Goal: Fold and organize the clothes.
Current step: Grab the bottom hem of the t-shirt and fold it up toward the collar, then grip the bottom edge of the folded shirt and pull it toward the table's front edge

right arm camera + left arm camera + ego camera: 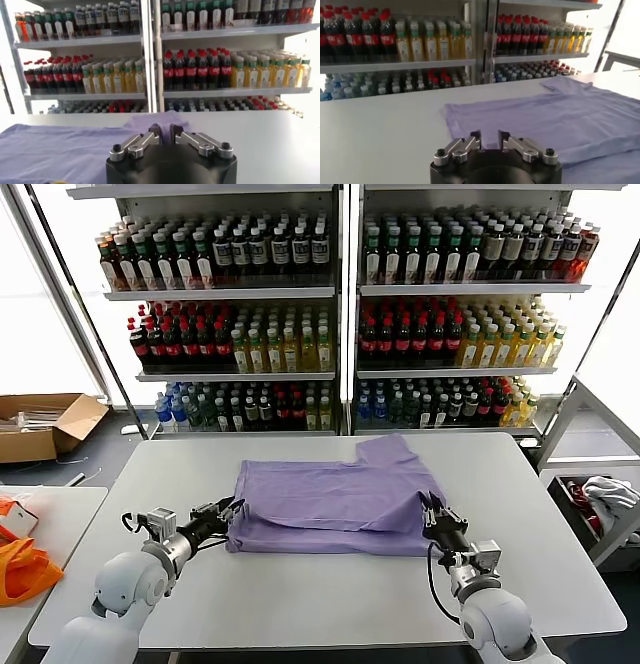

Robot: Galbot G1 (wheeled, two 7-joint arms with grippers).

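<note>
— Head view: lavender shirt (335,502) is lying mid-table (560,584), left gripper (222,512) and right gripper (431,511) flanking it, fingers slightly apart.
— Bottle shelves (340,294) are standing behind; orange bag (25,569) is showing only there.

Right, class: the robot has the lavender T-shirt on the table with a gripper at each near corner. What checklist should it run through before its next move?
1. T-shirt lies wholly on the table, inside its edges: ok.
2. Left gripper sits at the shirt's near left corner, jaws apart: ok.
3. Right gripper sits at the near right corner, jaws apart: ok.
4. Cloth is free of both grippers: cannot tell; in the wrist views the fingertips overlap the fabric.
5. Fold is tidy: not ok; one sleeve sticks out at the far edge and the layers do not line up along the near edge.
</note>
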